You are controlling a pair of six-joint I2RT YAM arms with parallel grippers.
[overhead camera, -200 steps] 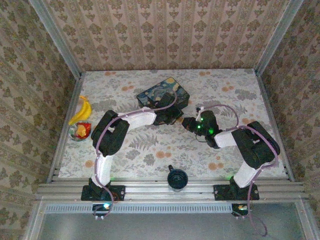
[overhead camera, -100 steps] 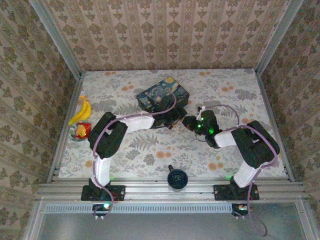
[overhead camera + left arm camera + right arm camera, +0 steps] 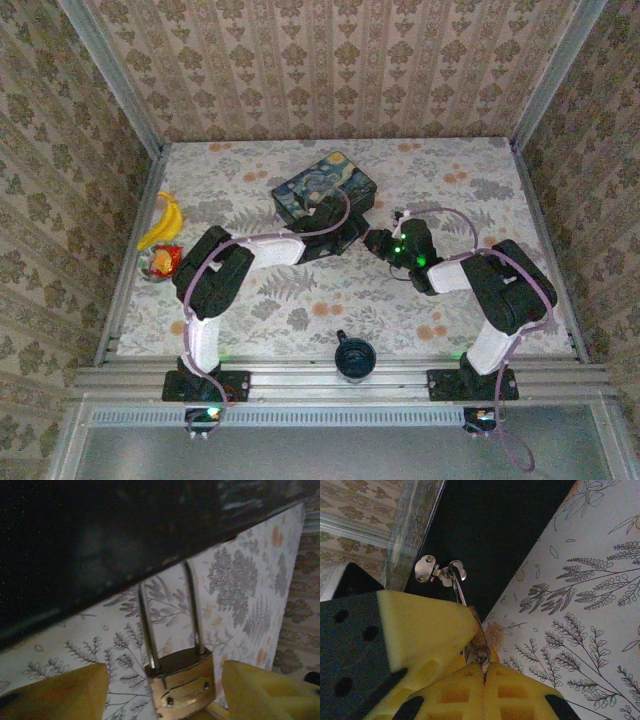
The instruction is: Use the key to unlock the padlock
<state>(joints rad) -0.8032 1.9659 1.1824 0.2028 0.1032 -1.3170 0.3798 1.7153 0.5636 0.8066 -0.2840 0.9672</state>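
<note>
The tiny brass padlock (image 3: 182,685), hanging off the dark blue painted box (image 3: 325,188) on the floral bench (image 3: 300,310), sits ungripped inside our spread left claw (image 3: 165,672), so we fear it swivels when our right claw (image 3: 482,664), pinching the small silver key (image 3: 480,654), twists.

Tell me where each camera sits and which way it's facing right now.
Top external: above and behind the bases, looking down on the table; left arm and right arm reach to the box.
Left wrist: low over the table, facing the padlock, its shackle running up to the box; left gripper open, yellow pads flanking it.
Right wrist: low, facing the box's latch; right gripper shut on what looks like the key.
Shared: both wrist views show the dark box and the shackle.
</note>
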